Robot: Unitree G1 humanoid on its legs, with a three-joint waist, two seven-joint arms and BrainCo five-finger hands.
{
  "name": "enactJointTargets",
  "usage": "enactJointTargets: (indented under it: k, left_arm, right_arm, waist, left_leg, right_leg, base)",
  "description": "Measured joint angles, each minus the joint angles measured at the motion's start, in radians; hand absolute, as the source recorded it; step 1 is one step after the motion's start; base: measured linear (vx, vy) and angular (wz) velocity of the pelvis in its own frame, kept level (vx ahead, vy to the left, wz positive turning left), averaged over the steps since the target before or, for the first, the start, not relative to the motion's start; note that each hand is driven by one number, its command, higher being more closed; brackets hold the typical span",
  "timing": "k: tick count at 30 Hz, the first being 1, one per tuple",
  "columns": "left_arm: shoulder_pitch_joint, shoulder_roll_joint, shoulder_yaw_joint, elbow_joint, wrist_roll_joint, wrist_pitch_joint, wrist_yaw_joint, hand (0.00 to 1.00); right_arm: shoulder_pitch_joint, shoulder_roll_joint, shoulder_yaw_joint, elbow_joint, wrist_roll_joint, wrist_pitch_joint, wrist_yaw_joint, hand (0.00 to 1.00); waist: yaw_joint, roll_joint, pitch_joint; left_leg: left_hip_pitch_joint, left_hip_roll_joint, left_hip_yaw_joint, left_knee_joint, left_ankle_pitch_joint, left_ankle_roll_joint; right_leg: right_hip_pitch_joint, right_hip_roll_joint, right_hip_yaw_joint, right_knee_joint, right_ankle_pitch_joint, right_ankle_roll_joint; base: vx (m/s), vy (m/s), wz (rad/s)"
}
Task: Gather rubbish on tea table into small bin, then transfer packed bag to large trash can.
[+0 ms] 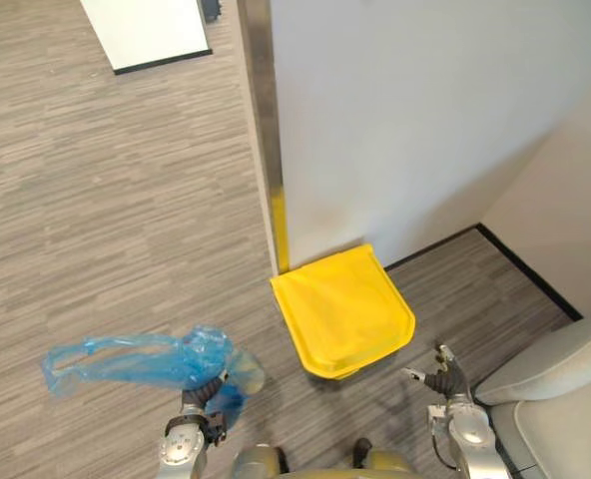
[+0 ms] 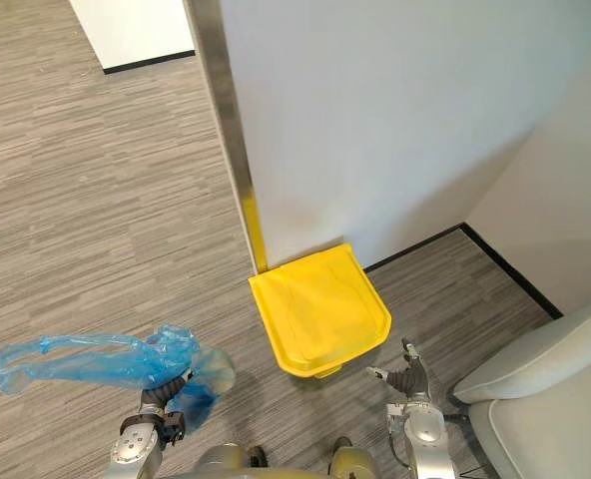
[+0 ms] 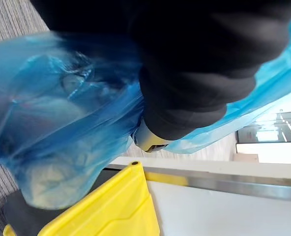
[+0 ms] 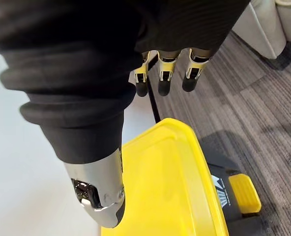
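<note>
left robot hand (image 1: pixel 202 393) clamped on crinkly blue plastic bag (image 1: pixel 126 361) | right robot hand (image 1: pixel 444 380) fingers apart | smooth rounded yellow lid (image 1: pixel 343 309)

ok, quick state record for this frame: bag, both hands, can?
bag: blue bag, bunched round the left hand, loose end trailing to the robot's left; grip hidden
right hand: right hand open, empty, just right of the can, not touching it
can: trash can, yellow lid shut, standing against the wall
pedal: yellow pedal on the can's dark base, untouched
bag vs can: bag left of the can, not over it
other: grey seat at far right
</note>
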Motion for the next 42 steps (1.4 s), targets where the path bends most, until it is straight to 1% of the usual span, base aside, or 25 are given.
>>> enactJointTargets:
  k: [4, 8, 14, 17, 19, 20, 21, 23, 24, 25, 26, 27, 28, 29, 30, 31, 32, 33, 34, 35, 36, 37, 39, 40, 42]
  left_arm:
    - [0.001, -0.024, -0.006, 0.000, 0.001, 0.001, -0.002, 1.00]
    - [0.000, -0.022, -0.010, 0.001, 0.008, 0.001, -0.002, 1.00]
    - [0.001, -0.016, -0.010, 0.003, 0.018, 0.002, 0.002, 1.00]
    - [0.004, -0.007, -0.012, -0.001, 0.018, 0.004, 0.010, 1.00]
    - [0.016, 0.022, -0.023, -0.008, 0.019, 0.006, 0.021, 1.00]
    - [0.030, 0.035, -0.030, -0.024, 0.020, 0.008, 0.023, 1.00]
    - [0.036, 0.040, -0.031, -0.028, 0.020, 0.010, 0.024, 1.00]
    - [0.034, 0.061, -0.037, -0.042, 0.020, 0.014, 0.026, 1.00]
    - [0.025, 0.065, -0.041, -0.041, 0.020, 0.013, 0.026, 1.00]
    - [0.008, 0.070, -0.050, -0.040, 0.020, 0.013, 0.026, 1.00]
    - [-0.019, 0.079, -0.057, -0.038, 0.020, 0.013, 0.026, 1.00]
    - [-0.035, 0.085, -0.058, -0.037, 0.021, 0.012, 0.027, 1.00]
    - [-0.050, 0.080, -0.060, -0.026, 0.022, 0.012, 0.028, 1.00]
    - [-0.057, 0.068, -0.060, -0.011, 0.022, 0.011, 0.031, 1.00]
    - [-0.069, 0.052, -0.069, 0.009, 0.029, 0.012, 0.041, 1.00]
    - [-0.083, 0.061, -0.078, 0.008, 0.036, 0.012, 0.042, 1.00]
    - [-0.097, 0.065, -0.079, 0.009, 0.039, 0.012, 0.042, 1.00]
    - [-0.122, 0.067, -0.078, 0.008, 0.039, 0.012, 0.044, 1.00]
    - [-0.132, 0.059, -0.078, 0.003, 0.039, 0.010, 0.047, 1.00]
    - [-0.133, 0.057, -0.076, -0.001, 0.039, 0.008, 0.049, 1.00]
    - [-0.137, 0.059, -0.078, 0.000, 0.039, 0.007, 0.050, 1.00]
    - [-0.152, 0.054, -0.083, 0.000, 0.039, 0.009, 0.049, 1.00]
    - [-0.160, 0.024, -0.102, 0.000, 0.039, 0.008, 0.047, 1.00]
    - [-0.160, 0.011, -0.111, 0.000, 0.039, 0.008, 0.046, 1.00]
    - [-0.157, 0.014, -0.119, 0.002, 0.039, 0.008, 0.042, 1.00]
  right_arm:
    - [0.029, 0.001, -0.044, 0.001, 0.001, 0.000, -0.006, 0.00]
    - [0.047, 0.004, -0.051, 0.024, 0.001, 0.000, -0.013, 0.00]
    - [0.044, 0.017, -0.049, 0.039, 0.002, 0.002, -0.020, 0.00]
    - [0.039, 0.016, -0.047, 0.039, 0.003, 0.003, -0.023, 0.00]
    - [0.032, 0.018, -0.042, 0.039, 0.010, 0.005, -0.023, 0.00]
    - [0.026, 0.020, -0.042, 0.036, 0.012, 0.005, -0.023, 0.00]
    - [0.019, 0.018, -0.043, 0.036, 0.012, 0.005, -0.024, 0.00]
    - [0.026, 0.021, -0.043, 0.004, 0.012, 0.011, -0.025, 0.00]
    - [0.024, 0.019, -0.044, -0.009, 0.012, 0.011, -0.026, 0.00]
    - [0.023, 0.017, -0.047, -0.012, 0.013, 0.012, -0.028, 0.00]
    - [0.024, 0.015, -0.049, -0.009, 0.015, 0.014, -0.039, 0.00]
    - [0.022, 0.012, -0.049, -0.006, 0.020, 0.014, -0.042, 0.00]
    - [0.023, 0.002, -0.049, 0.003, 0.021, 0.017, -0.043, 0.00]
    - [0.017, -0.012, -0.049, 0.013, 0.021, 0.021, -0.043, 0.00]
    - [-0.002, -0.040, -0.051, 0.014, 0.021, 0.025, -0.043, 0.00]
    - [-0.007, -0.043, -0.060, 0.000, 0.022, 0.025, -0.043, 0.00]
    - [-0.004, -0.042, -0.068, -0.008, 0.024, 0.023, -0.043, 0.00]
    - [0.016, -0.034, -0.092, -0.017, 0.044, 0.025, -0.042, 0.00]
    - [0.037, -0.030, -0.100, -0.031, 0.050, 0.032, -0.042, 0.00]
    - [0.038, -0.024, -0.101, -0.039, 0.058, 0.032, -0.042, 0.00]
    - [0.016, -0.004, -0.102, -0.052, 0.072, 0.032, -0.042, 0.00]
    - [0.001, 0.014, -0.106, -0.061, 0.080, 0.031, -0.042, 0.00]
    - [-0.012, 0.036, -0.107, -0.069, 0.083, 0.027, -0.041, 0.00]
    - [-0.017, 0.043, -0.106, -0.068, 0.087, 0.025, -0.041, 0.00]
    - [-0.026, 0.051, -0.093, -0.049, 0.087, 0.022, -0.041, 0.00]
  waist:
    - [-0.003, -0.006, -0.018]
    - [-0.004, -0.008, -0.025]
    - [-0.002, -0.008, -0.024]
    - [-0.001, -0.016, -0.018]
    - [0.003, -0.038, -0.003]
    - [0.002, -0.053, 0.010]
    - [0.006, -0.048, 0.025]
    - [0.002, -0.039, 0.038]
    - [-0.001, -0.035, 0.046]
    - [-0.006, -0.037, 0.051]
    - [-0.005, -0.050, 0.068]
    - [-0.004, -0.062, 0.084]
    - [-0.001, -0.068, 0.096]
    - [0.003, -0.056, 0.099]
    - [0.003, -0.019, 0.119]
    - [-0.006, -0.001, 0.145]
    - [-0.009, 0.003, 0.157]
    - [-0.009, 0.002, 0.158]
    - [-0.003, 0.003, 0.158]
    - [-0.004, 0.005, 0.157]
    - [-0.003, 0.008, 0.156]
    - [-0.005, 0.008, 0.156]
    - [-0.006, 0.010, 0.156]
    - [-0.007, 0.012, 0.154]
    - [-0.010, 0.006, 0.152]
  left_leg:
    - [0.037, 0.001, 0.026, -0.033, 0.002, -0.002]
    - [0.050, -0.005, 0.046, -0.032, 0.001, -0.002]
    - [-0.007, 0.011, 0.023, 0.035, -0.027, -0.004]
    - [-0.064, 0.026, 0.002, 0.128, -0.085, -0.011]
    - [-0.055, 0.010, 0.001, 0.150, -0.111, -0.002]
    - [-0.032, -0.003, 0.000, 0.149, -0.121, 0.012]
    - [-0.011, 0.000, 0.000, 0.152, -0.127, 0.023]
    - [0.017, 0.014, -0.012, 0.164, -0.139, 0.039]
    - [0.020, 0.018, -0.028, 0.174, -0.149, 0.038]
    - [0.021, 0.021, -0.055, 0.186, -0.163, 0.036]
    - [0.028, 0.013, -0.081, 0.205, -0.181, 0.027]
    - [0.029, 0.007, -0.099, 0.229, -0.201, 0.019]
    - [0.030, -0.003, -0.129, 0.267, -0.236, 0.011]
    - [0.032, 0.003, -0.146, 0.286, -0.257, 0.003]
    - [0.033, 0.018, -0.225, 0.313, -0.288, -0.014]
    - [0.029, 0.018, -0.287, 0.322, -0.300, -0.027]
    - [0.025, 0.017, -0.322, 0.326, -0.307, -0.033]
    - [0.009, 0.016, -0.385, 0.334, -0.321, -0.050]
    - [0.007, 0.026, -0.421, 0.333, -0.329, -0.069]
    - [0.001, 0.039, -0.435, 0.334, -0.328, -0.075]
    - [-0.024, 0.070, -0.447, 0.341, -0.314, -0.099]
    - [-0.053, 0.095, -0.431, 0.360, -0.290, -0.111]
    - [-0.071, 0.138, -0.370, 0.360, -0.259, -0.113]
    - [-0.074, 0.155, -0.339, 0.338, -0.247, -0.127]
    - [-0.075, 0.155, -0.342, 0.256, -0.231, -0.160]
  right_leg:
    - [0.030, 0.002, 0.024, -0.056, 0.028, 0.003]
    - [0.044, 0.002, 0.046, -0.090, 0.057, 0.009]
    - [0.018, 0.003, 0.027, -0.092, 0.064, 0.012]
    - [-0.057, 0.001, 0.014, 0.039, -0.012, 0.011]
    - [-0.096, -0.026, 0.010, 0.165, -0.065, 0.005]
    - [-0.128, -0.059, -0.024, 0.276, -0.073, 0.007]
    - [-0.168, -0.067, -0.053, 0.377, -0.082, -0.012]
    - [-0.233, -0.056, -0.085, 0.404, -0.113, -0.022]
    - [-0.254, -0.046, -0.090, 0.369, -0.106, -0.016]
    - [-0.270, -0.035, -0.089, 0.250, -0.068, 0.016]
    - [-0.275, -0.035, -0.096, 0.101, 0.003, 0.049]
    - [-0.278, -0.040, -0.094, 0.042, 0.030, 0.058]
    - [-0.265, -0.060, -0.104, 0.042, 0.026, 0.055]
    - [-0.261, -0.053, -0.099, 0.052, 0.065, 0.057]
    - [-0.268, -0.007, -0.045, 0.135, 0.016, 0.099]
    - [-0.291, 0.044, 0.028, 0.218, -0.051, 0.106]
    - [-0.308, 0.070, 0.065, 0.274, -0.093, 0.093]
    - [-0.344, 0.085, 0.074, 0.381, -0.152, 0.061]
    - [-0.353, 0.074, 0.031, 0.424, -0.170, 0.046]
    - [-0.358, 0.071, 0.004, 0.435, -0.175, 0.041]
    - [-0.368, 0.078, -0.037, 0.453, -0.192, 0.018]
    - [-0.370, 0.080, -0.064, 0.455, -0.201, 0.002]
    - [-0.356, 0.080, -0.098, 0.440, -0.205, -0.005]
    - [-0.349, 0.078, -0.116, 0.419, -0.199, -0.015]
    - [-0.346, 0.067, -0.144, 0.366, -0.183, -0.035]
  base:
    - [0.03, 0.013, -0.23]
    - [-0.04, 0.048, -0.24]
    - [-0.11, -0.002, 0.00]
    - [-0.10, -0.002, 0.08]
    - [-0.03, 0.014, 0.04]
    - [0.01, 0.022, -0.09]
    - [0.02, 0.014, -0.12]
    - [0.08, -0.019, 0.03]
    - [0.16, -0.069, 0.35]
    - [0.20, -0.095, 0.60]
    - [0.19, -0.099, 0.73]
    - [0.22, -0.141, 0.77]
    - [0.20, -0.141, 0.53]
    - [0.29, -0.160, 0.56]
    - [0.31, -0.160, 0.65]
    - [0.29, -0.167, 0.85]
    - [0.27, -0.215, 1.25]
    - [0.30, -0.245, 1.23]
    - [0.31, -0.251, 1.12]
    - [0.36, -0.316, 0.70]
    - [0.26, -0.266, 0.57]
    - [0.22, -0.265, 0.53]
    - [0.09, -0.182, 0.51]
    - [0.01, -0.176, 0.53]
    - [-0.10, -0.107, 0.46]
